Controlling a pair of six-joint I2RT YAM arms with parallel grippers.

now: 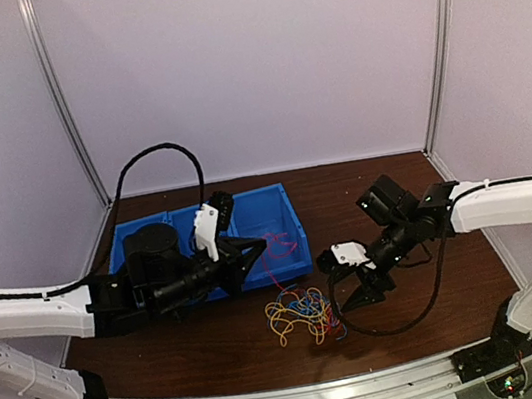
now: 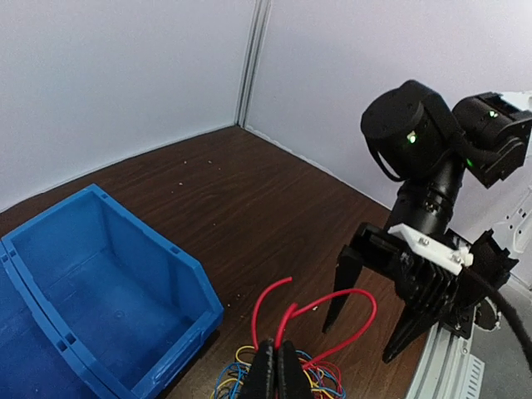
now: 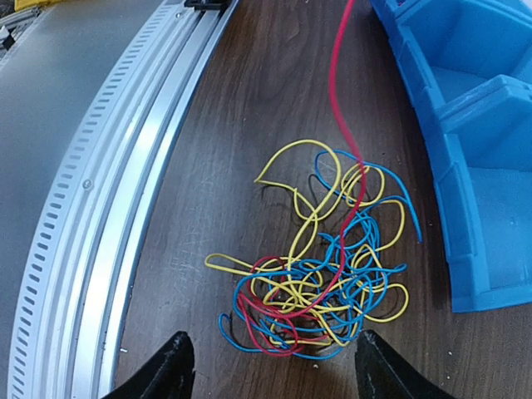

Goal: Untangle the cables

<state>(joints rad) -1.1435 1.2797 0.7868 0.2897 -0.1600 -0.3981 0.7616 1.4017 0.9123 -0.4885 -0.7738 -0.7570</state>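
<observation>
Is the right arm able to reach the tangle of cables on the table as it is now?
Probably yes. The right gripper hangs open close to the cable tangle, nothing between them; the blue bin stands aside. The left gripper pinches only a red strand.

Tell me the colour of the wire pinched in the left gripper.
Red. The left gripper is shut on a red wire, which shows best in the left wrist view.
</observation>
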